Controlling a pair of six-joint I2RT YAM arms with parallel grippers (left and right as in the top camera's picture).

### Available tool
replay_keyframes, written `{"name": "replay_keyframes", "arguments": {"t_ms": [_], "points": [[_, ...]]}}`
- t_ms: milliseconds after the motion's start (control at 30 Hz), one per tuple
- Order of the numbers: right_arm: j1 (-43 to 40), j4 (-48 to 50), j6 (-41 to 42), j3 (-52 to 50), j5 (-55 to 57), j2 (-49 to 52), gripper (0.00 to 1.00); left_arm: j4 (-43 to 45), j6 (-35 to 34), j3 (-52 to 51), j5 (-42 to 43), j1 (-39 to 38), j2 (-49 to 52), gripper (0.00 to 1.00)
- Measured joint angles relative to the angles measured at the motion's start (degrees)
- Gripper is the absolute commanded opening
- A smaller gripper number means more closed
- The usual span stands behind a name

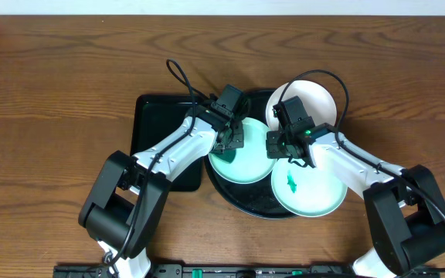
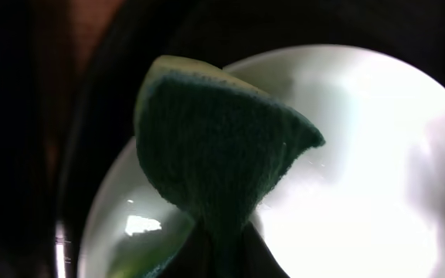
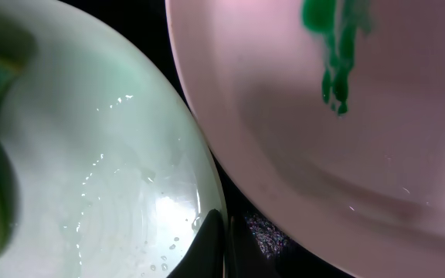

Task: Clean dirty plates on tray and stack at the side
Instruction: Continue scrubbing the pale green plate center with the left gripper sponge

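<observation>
Over the round black tray [image 1: 242, 201], the left gripper [image 1: 229, 141] hangs above a mint plate [image 1: 234, 164] and the right gripper [image 1: 287, 147] beside a green-smeared plate [image 1: 315, 193] at near right; a third plate [image 1: 317, 96] sits far right.

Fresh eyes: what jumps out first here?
A folded green sponge pinched in the left jaws, over the wet mint plate on the left of the black tray. The right jaws pinch that plate's rim. Beside it, the near-right plate carries a green smear.

Robot lab: 2 arms [image 1: 168, 147] [image 1: 361, 162] at wooden table [image 1: 52, 77].
</observation>
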Motion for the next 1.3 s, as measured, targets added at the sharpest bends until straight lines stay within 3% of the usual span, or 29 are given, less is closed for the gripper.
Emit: {"name": "replay_keyframes", "arguments": {"t_ms": [300, 1033, 1300], "points": [[0.0, 0.0, 0.0, 0.0, 0.0, 0.0, 0.01, -0.3, 0.0, 0.0, 10.6, 0.0, 0.7, 0.08], [0.0, 0.0, 0.0, 0.0, 0.0, 0.0, 0.01, 0.3, -4.1, 0.0, 15.6, -0.6, -2.6, 0.07], [0.0, 0.0, 0.0, 0.0, 0.0, 0.0, 0.01, 4.8, -5.0, 0.0, 21.2, -0.6, -2.6, 0.08]]}}
